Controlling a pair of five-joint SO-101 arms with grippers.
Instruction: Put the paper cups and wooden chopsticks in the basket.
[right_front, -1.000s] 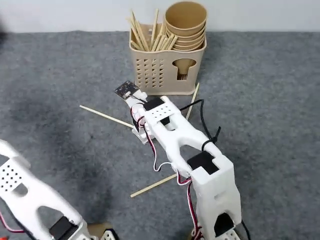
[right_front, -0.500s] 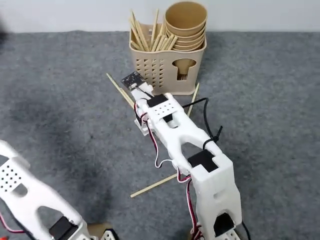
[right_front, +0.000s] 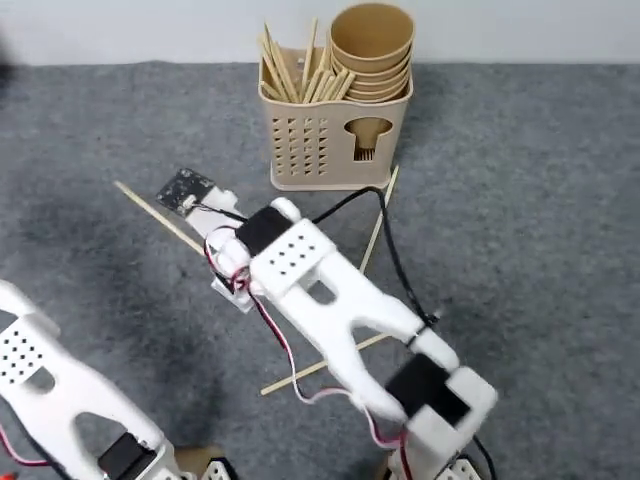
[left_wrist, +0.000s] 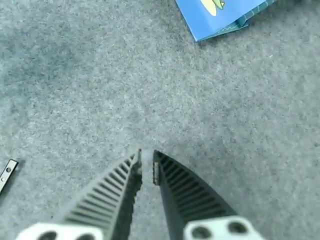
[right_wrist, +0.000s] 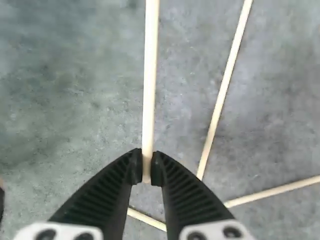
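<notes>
The right gripper (right_wrist: 146, 167) is pinching one wooden chopstick (right_wrist: 149, 75) near its end, and the long part sticks out far in front of the fingers. It should squeeze tight so the stick does not swing or slip. Just past the gripper, more loose chopsticks (right_wrist: 222, 95) lie on the grey mat (right_front: 520, 200), so lift high over them. Farther off stands the basket (right_front: 335, 150) with paper cups (right_front: 372, 50) stacked inside. Tip the stick up and drop it in next to the cups. The left gripper (left_wrist: 146, 167) is pressed almost together on nothing.
</notes>
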